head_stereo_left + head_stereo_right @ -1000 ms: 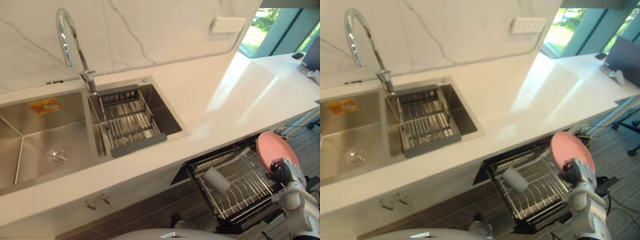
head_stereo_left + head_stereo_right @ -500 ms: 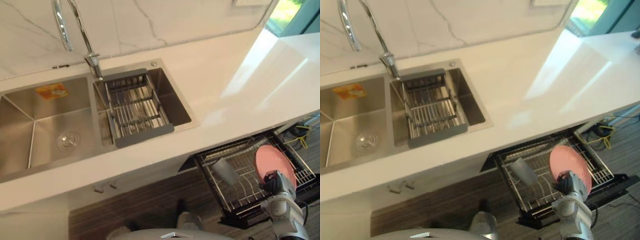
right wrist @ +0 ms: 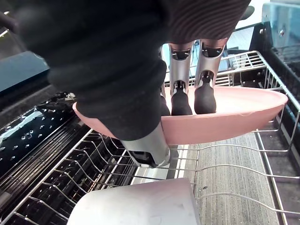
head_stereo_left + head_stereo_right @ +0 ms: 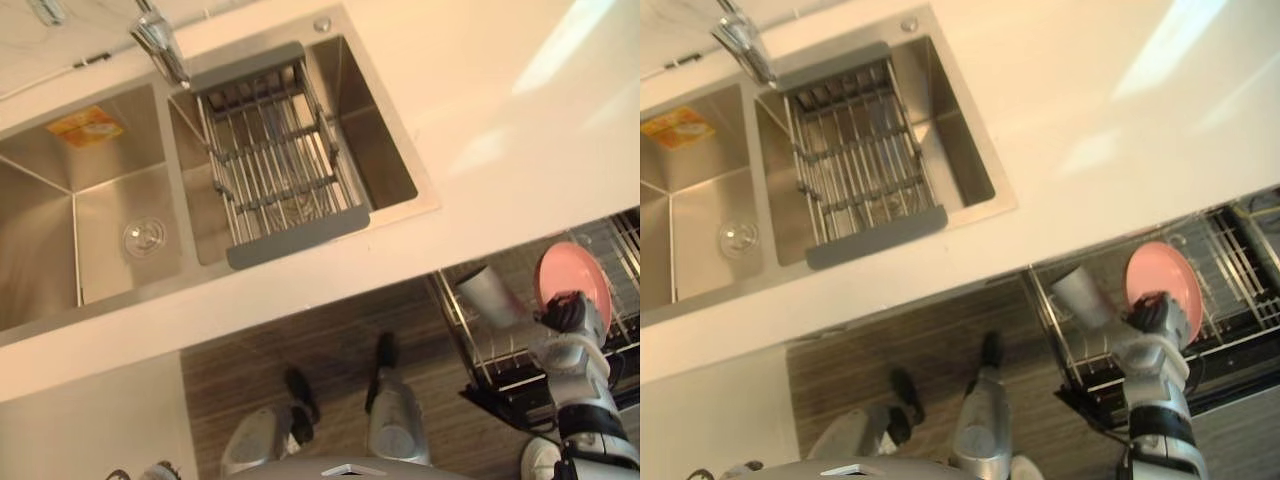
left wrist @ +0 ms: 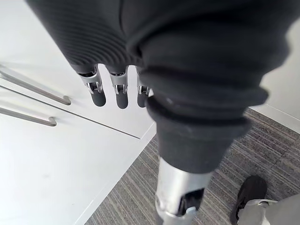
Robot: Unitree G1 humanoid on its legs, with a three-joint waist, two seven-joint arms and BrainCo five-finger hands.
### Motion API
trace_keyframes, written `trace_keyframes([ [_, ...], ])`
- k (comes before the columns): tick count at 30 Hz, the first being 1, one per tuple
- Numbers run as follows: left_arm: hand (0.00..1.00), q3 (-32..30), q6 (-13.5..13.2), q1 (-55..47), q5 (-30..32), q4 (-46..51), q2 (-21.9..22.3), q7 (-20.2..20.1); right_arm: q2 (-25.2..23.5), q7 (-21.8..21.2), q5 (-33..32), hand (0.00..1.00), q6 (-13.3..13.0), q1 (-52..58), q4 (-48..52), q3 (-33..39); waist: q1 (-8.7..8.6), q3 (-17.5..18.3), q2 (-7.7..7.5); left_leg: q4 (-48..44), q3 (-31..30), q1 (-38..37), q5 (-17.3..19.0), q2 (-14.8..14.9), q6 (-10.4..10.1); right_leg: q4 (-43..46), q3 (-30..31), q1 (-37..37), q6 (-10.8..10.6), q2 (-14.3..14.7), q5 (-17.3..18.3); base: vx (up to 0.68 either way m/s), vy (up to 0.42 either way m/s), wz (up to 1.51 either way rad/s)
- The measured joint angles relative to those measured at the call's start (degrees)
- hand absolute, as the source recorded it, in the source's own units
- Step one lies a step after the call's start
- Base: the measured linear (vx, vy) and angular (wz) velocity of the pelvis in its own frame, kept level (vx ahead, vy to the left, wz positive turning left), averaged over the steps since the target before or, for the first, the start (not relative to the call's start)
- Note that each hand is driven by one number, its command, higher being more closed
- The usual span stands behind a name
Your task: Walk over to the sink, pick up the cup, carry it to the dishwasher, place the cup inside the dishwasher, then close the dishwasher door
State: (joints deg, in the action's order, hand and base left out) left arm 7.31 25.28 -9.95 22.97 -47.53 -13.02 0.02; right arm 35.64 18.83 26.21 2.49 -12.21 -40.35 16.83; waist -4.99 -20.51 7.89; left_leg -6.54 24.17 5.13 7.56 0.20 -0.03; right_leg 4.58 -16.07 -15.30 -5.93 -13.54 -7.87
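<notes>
Cup point(image 4: 489, 294): lies on its side in the dishwasher rack point(image 4: 1225, 262), just beside the right hand's thumb, not grasped.
Right hand point(image 3: 180, 75): closed on the pink plate's rim, holding it between thumb and fingers.
Pink plate point(image 3: 243, 112): in the same rack, in the right hand's grip.
Left hand point(image 5: 121, 89): fingers hang relaxed and empty, near a white cabinet front point(image 5: 56, 154) with bar handles point(image 5: 35, 91).
Sink point(image 4: 380, 150): well apart from the right hand, a wire drainer basket point(image 4: 280, 150) across it.
</notes>
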Motion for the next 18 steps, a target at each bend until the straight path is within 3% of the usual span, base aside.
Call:
trace_keyframes([
  [5,0.00,0.0,-1.4,3.3,-2.3,-1.6,0.2,1.2,2.9,-0.2,0.1,1.00,-0.3,-5.9,-1.1,-3.7,-0.30,-3.1,1.87,-0.4,0.0,2.3,0.0,-0.6,0.0,-1.7,2.7,-3.1,0.1,0.4,-2.2,-0.05,0.004,-0.26],
  [9,0.00,0.0,-1.5,5.2,-3.8,-3.3,0.5,2.1,4.9,-1.4,0.1,1.00,0.0,-8.5,-1.1,-6.2,-1.64,-4.7,2.61,-0.5,0.0,4.1,-0.2,-0.8,0.2,-2.6,3.3,-4.7,0.3,0.4,-3.2,-0.05,-0.002,-0.06],
  [16,0.00,0.7,0.5,7.7,-3.7,-5.1,1.8,3.3,9.1,-4.0,0.0,1.00,0.5,-14.1,-3.6,-10.0,-1.74,-6.4,4.87,-0.5,-0.1,6.0,-0.7,-0.9,0.3,-4.0,3.4,-6.2,0.5,0.5,-4.5,0.00,0.000,0.00],
  [17,0.00,0.7,0.9,7.8,-3.7,-5.3,2.0,3.3,9.2,-4.4,0.0,0.00,0.5,-14.5,-3.5,-10.1,-1.65,-6.6,5.18,-0.4,-0.3,6.1,-0.7,-1.0,0.3,-4.0,3.4,-6.2,0.5,0.5,-4.5,0.00,0.000,0.00],
  [18,0.00,0.7,1.0,7.8,-3.6,-5.6,2.2,3.3,9.4,-4.8,0.0,0.00,0.5,-14.9,-3.6,-10.4,-1.63,-6.6,5.35,-0.4,-0.5,6.1,-0.8,-1.0,0.3,-4.0,3.4,-6.3,0.5,0.5,-4.5,0.00,0.000,0.00],
])
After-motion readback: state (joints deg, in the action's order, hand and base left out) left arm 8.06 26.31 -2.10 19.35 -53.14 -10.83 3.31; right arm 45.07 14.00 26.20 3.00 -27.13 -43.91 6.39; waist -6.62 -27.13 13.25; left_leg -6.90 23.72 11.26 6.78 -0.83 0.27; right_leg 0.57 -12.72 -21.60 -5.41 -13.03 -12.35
